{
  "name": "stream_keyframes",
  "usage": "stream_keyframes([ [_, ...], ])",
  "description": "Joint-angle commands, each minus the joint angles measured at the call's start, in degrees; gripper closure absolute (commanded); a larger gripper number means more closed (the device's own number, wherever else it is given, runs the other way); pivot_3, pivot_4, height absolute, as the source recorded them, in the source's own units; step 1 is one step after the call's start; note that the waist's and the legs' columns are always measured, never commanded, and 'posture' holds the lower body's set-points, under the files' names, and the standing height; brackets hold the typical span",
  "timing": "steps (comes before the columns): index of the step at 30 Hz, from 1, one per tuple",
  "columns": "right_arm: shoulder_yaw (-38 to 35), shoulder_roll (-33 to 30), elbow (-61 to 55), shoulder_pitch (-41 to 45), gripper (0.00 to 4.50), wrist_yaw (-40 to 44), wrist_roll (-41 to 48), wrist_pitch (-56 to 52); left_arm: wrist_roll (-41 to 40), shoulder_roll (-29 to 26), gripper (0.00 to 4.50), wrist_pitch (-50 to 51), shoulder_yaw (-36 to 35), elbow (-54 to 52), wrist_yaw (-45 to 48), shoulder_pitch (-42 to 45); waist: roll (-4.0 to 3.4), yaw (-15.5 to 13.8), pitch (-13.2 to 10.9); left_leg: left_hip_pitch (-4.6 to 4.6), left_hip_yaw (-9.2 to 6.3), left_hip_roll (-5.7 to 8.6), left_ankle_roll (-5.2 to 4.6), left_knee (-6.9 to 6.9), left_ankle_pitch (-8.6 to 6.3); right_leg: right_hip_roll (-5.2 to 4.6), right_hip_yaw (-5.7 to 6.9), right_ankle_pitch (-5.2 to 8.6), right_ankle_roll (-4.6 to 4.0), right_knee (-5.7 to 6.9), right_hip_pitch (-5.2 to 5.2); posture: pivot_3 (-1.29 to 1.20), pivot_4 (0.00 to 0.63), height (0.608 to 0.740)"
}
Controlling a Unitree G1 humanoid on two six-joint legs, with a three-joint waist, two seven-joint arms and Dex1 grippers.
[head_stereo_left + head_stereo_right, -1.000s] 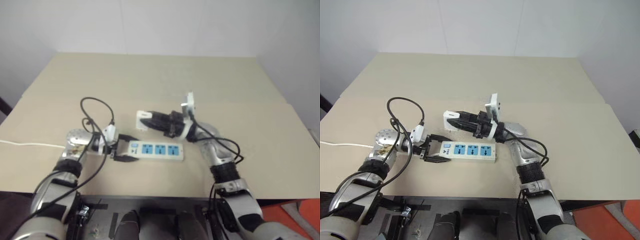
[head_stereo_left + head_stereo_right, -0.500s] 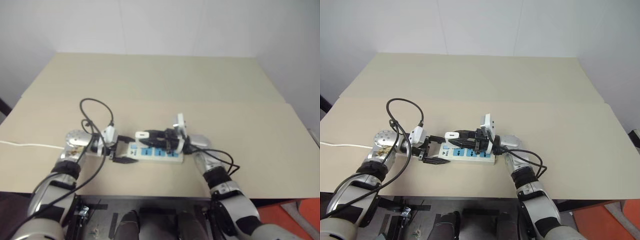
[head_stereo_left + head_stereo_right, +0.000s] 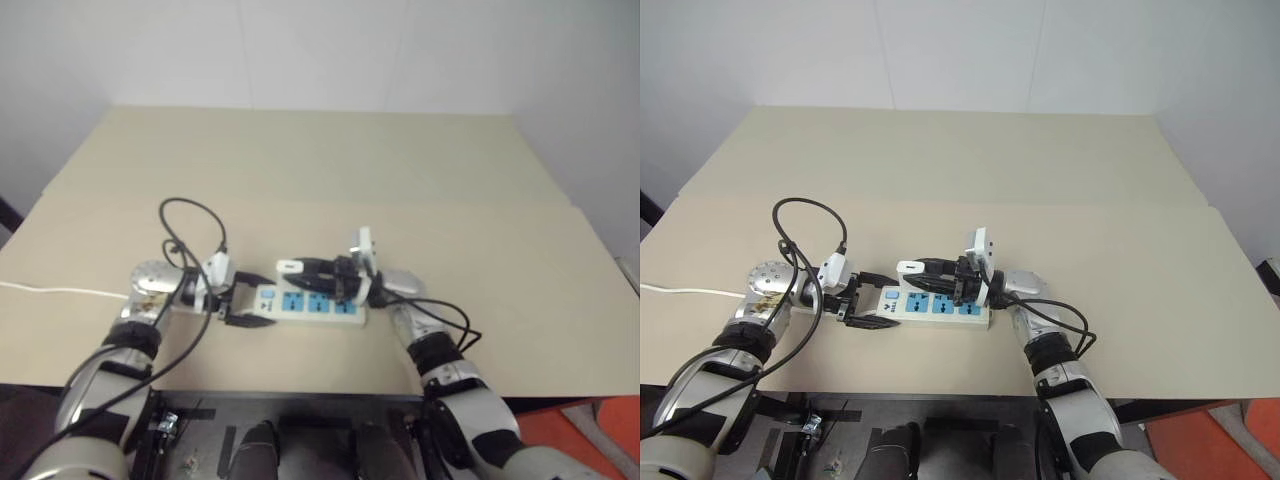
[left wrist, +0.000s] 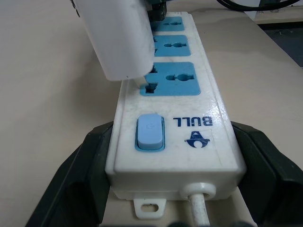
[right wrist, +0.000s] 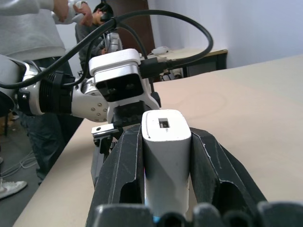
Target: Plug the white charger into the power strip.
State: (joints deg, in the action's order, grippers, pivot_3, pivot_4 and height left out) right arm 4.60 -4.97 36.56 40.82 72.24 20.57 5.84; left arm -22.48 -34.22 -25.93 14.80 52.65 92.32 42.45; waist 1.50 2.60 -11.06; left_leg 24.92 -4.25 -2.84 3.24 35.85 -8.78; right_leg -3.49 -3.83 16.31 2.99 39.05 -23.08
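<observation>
Since a second ago the right gripper (image 3: 908,267) has dropped from above the table down over the power strip (image 3: 936,305), carrying the white charger (image 5: 166,161) with it. Right jaws clamp the charger between both fingers. Charger now sits low over the blue socket (image 4: 172,78) nearest the switch (image 4: 150,131), its lower edge still clear of the socket face; the pins are not yet seated. Left gripper (image 3: 866,300) is unmoved, jaws narrowed on the strip's switch end, one black finger (image 4: 80,177) along each long side. Thin white cord (image 4: 198,213) leaves that end between the fingers. Strip lies flat on the tan table (image 3: 970,170), close to the near edge and somewhat left of its middle, long side parallel to that edge. A person (image 5: 35,28) in a grey top stands beyond the table's left side.
</observation>
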Motion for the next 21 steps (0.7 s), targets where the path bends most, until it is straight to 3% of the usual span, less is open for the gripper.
stream_keyframes([
  [1, -0.2, -1.0, -1.8, -0.8, 3.39, 0.6, -0.2, -0.2, 0.1, -0.5, 1.23, -0.9, -0.6, 0.4, 0.2, 1.3, 0.00, 0.0, 0.0, -0.01, 0.00, 0.00, 0.00, 0.00, 0.00, 0.00, 0.00, 0.00, 0.00, 0.00, 0.01, 0.00, 0.150, 0.740],
  [12, 1.3, 0.1, -7.7, -3.8, 3.39, -0.9, 0.2, -3.2, 0.5, -0.2, 1.23, -1.2, -1.0, 1.3, 0.2, 1.6, 0.00, 0.0, 0.0, -0.14, 0.00, 0.00, 0.00, -0.01, 0.00, 0.00, -0.01, 0.00, 0.00, 0.00, 0.12, 0.00, 0.150, 0.740],
  [21, 0.8, 0.1, -3.8, -3.3, 3.39, -1.9, -0.7, -0.8, 0.3, -0.5, 1.23, -1.2, -1.3, 0.9, 0.2, 1.1, 0.00, 0.0, 0.0, -0.29, 0.00, 0.00, 0.00, -0.04, 0.00, 0.01, -0.02, 0.00, 0.01, -0.03, 0.28, 0.00, 0.150, 0.740],
])
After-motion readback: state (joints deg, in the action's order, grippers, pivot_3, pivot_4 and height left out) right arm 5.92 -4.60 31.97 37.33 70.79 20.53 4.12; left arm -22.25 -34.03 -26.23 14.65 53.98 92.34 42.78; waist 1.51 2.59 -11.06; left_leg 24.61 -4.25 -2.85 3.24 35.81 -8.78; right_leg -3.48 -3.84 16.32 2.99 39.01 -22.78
